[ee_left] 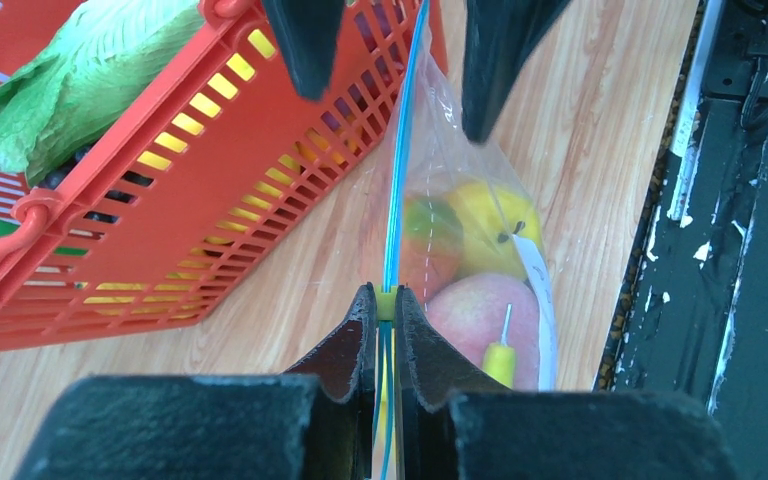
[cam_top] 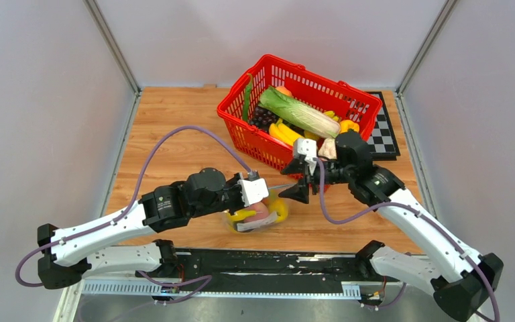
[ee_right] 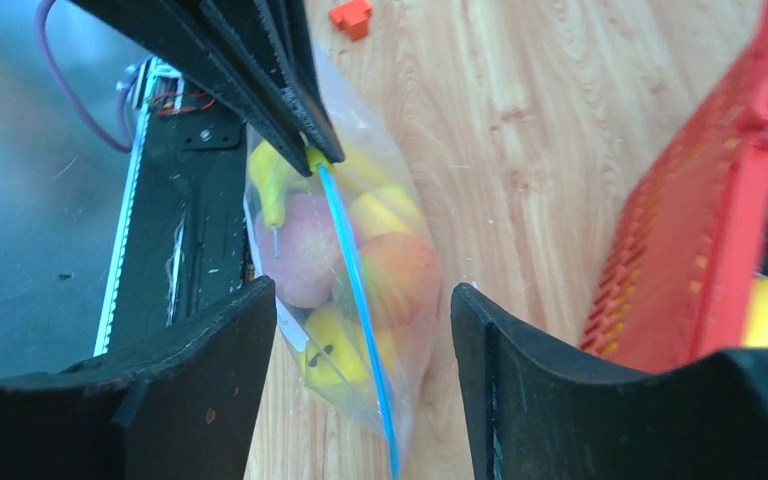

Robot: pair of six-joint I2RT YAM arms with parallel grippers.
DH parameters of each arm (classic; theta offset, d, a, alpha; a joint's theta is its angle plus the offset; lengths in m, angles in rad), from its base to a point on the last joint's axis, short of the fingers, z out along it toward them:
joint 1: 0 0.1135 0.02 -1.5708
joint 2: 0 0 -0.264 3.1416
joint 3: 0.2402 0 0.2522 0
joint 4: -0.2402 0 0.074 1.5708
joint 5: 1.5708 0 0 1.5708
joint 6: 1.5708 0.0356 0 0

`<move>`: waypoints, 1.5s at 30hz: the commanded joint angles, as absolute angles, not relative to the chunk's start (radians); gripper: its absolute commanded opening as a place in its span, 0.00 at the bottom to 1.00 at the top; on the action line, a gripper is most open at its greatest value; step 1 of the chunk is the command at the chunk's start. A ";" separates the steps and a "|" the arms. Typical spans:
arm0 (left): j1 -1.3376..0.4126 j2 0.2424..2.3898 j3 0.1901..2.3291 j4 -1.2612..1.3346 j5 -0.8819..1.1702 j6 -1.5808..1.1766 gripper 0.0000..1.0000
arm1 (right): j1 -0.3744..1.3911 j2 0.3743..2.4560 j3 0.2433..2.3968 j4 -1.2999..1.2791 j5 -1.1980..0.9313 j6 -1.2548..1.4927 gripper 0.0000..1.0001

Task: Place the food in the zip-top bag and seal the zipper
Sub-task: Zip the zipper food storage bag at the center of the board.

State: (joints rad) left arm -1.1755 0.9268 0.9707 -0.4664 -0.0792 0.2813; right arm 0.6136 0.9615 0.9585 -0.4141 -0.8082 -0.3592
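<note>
The clear zip-top bag (cam_top: 258, 216) hangs just above the table in front of the arms. It holds the food: a pinkish peach (ee_left: 475, 318), a yellow round fruit (ee_left: 482, 213) and an orange-green piece (ee_left: 428, 240). My left gripper (ee_left: 387, 305) is shut on the teal zipper (ee_left: 396, 180) at one end; it also shows in the top view (cam_top: 270, 191). My right gripper (ee_right: 360, 295) is open, its fingers on either side of the zipper (ee_right: 353, 265) without touching it. In the top view it (cam_top: 302, 191) is just right of the left gripper.
A red basket (cam_top: 241, 131) with a long green-white cabbage (cam_top: 300, 112), bananas and grapes stands close behind the bag. A checkerboard (cam_top: 383, 137) lies to its right. A small orange piece (ee_right: 350, 14) lies on the wood. A black rail (cam_top: 255, 265) runs along the near edge.
</note>
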 commanded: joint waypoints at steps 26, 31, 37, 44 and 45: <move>-1.172 0.842 0.942 -0.407 -0.104 0.214 0.00 | 0.738 0.985 0.949 -0.286 -0.621 -0.368 0.00; -1.173 0.853 0.945 -0.454 -0.167 0.153 0.00 | 0.737 0.896 0.846 -0.168 -0.445 -0.260 0.00; -1.172 0.837 0.935 -0.495 -0.214 0.126 0.00 | 0.736 0.798 0.769 -0.106 -0.314 -0.196 0.00; -1.173 0.834 0.957 -0.564 -0.303 0.114 0.00 | 0.735 0.772 0.750 -0.104 -0.264 -0.184 0.00; -1.172 0.835 0.961 -0.572 -0.316 0.113 0.00 | 0.735 0.772 0.749 -0.106 -0.254 -0.182 0.00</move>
State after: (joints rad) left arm -1.1759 0.8505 0.9356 -0.4896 -0.2268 0.1398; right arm 0.7452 0.7971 0.7486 -0.1810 -0.3695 -0.2085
